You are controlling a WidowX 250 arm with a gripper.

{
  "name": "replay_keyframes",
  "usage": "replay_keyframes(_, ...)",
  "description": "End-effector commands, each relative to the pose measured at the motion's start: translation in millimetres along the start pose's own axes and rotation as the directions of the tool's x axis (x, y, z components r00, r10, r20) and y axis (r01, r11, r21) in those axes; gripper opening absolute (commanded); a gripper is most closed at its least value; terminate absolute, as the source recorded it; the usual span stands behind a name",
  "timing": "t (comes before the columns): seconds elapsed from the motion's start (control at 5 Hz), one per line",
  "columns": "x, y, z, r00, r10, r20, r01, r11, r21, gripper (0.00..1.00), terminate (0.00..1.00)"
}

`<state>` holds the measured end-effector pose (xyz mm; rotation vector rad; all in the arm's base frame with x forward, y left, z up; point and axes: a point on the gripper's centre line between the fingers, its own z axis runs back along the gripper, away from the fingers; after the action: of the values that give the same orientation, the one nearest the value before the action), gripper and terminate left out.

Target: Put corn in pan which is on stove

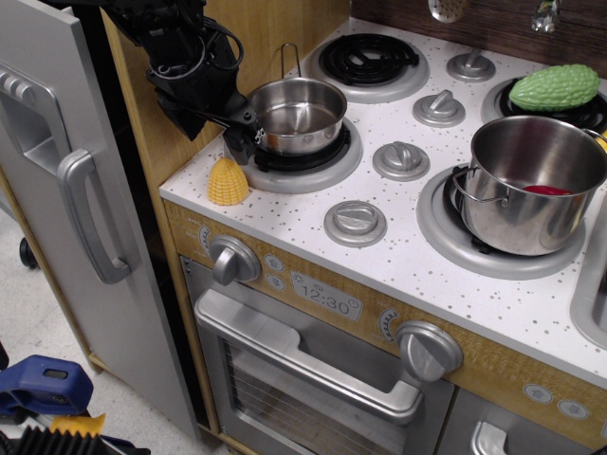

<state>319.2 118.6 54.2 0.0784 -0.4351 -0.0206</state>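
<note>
While ridged and dome-shaped, the yellow corn (228, 181) sits on the stove (417, 248).

A grey toy fridge door (66, 199) with a curved silver handle (90, 216) stands at the left, against a wood-look side panel (152, 123). Behind the cooktop runs a dark wood-grain back wall (455, 28), where a utensil (448, 9) hangs at the top edge. The floor (38, 332) is pale and speckled. A blue clamp (38, 387) lies at the lower left corner. Light is even and soft
</note>
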Motion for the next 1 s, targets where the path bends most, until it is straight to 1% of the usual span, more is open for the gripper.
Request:
replay_keyframes(0.0, 0, 0, 0, 1.0, 0.0, 0.0, 0.0, 1.0, 0.0, 1.0, 0.0)
replay_keyframes(0.4, -3, 0, -22, 0.999, 0.013, 0.039, -0.012, 1.0, -0.023, 1.0, 0.0)
replay_keyframes(0.6, -8, 0, -35, 0.998, 0.036, 0.052, -0.033, 0.998, -0.053, 1.0, 0.0)
replay_keyframes(0.8, -13, -1, -43, 0.997, 0.058, 0.053, -0.054, 0.996, -0.071, 1.0, 0.0)
